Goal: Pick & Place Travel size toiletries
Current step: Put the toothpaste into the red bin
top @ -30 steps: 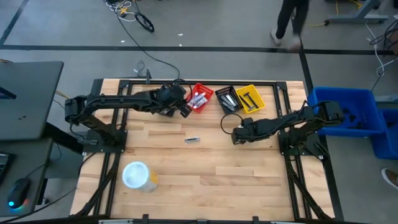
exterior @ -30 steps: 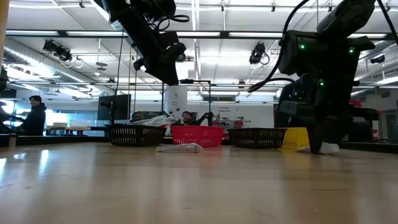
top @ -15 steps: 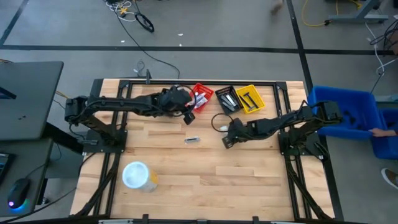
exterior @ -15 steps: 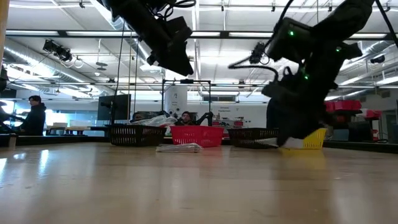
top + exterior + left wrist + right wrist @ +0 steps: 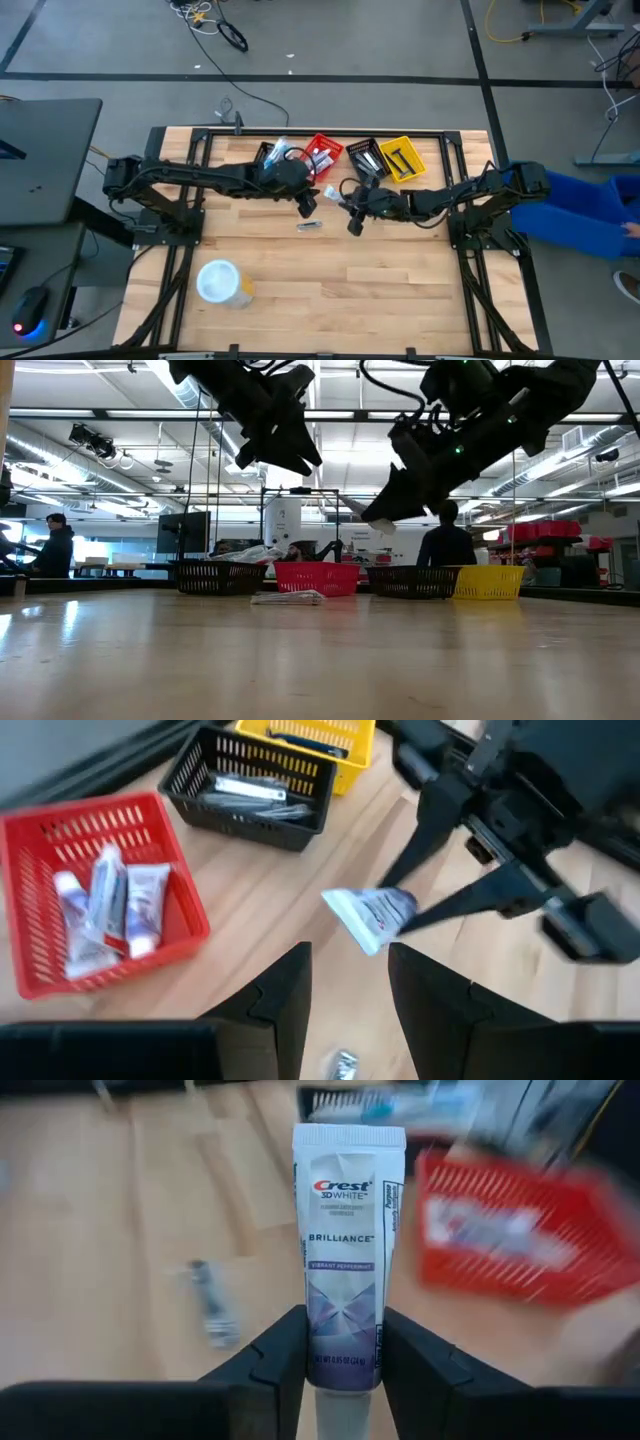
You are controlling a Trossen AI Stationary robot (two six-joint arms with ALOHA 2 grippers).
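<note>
Above the table's middle: right gripper (image 5: 352, 203) hangs in the air just in front of the baskets, its fingers pinching a small Crest toothpaste tube (image 5: 346, 1260) near the cap end — crimped end pointing away from the wrist.
Left gripper (image 5: 306, 203): hovers just beside the right one, near the red basket (image 5: 322, 157); its fingers are spread with nothing between them.
Already sorted, red basket: several small white and blue tubes (image 5: 108, 908) lie inside it.
Already sorted, black basket (image 5: 252, 790): holds slim silvery and dark items; too blurred to name more closely.
Already sorted, yellow basket (image 5: 403, 158): a few dark sticks lie in it.
Fourth basket (image 5: 270, 155): partly hidden under the left arm at the back edge; something pale shows in it, contents unclear.
Left on the wood: one small silvery sachet (image 5: 309, 225), lying alone on the table (image 5: 400, 280) just in front of both grippers.
Progress, as a judgement: nearly done — the held tube likely belongs with the tubes in the red basket, and the sachet is the only loose toiletry in sight.
Not part of the job: white-lidded tub (image 5: 219, 281) stands well apart at the near-left of the table.
</note>
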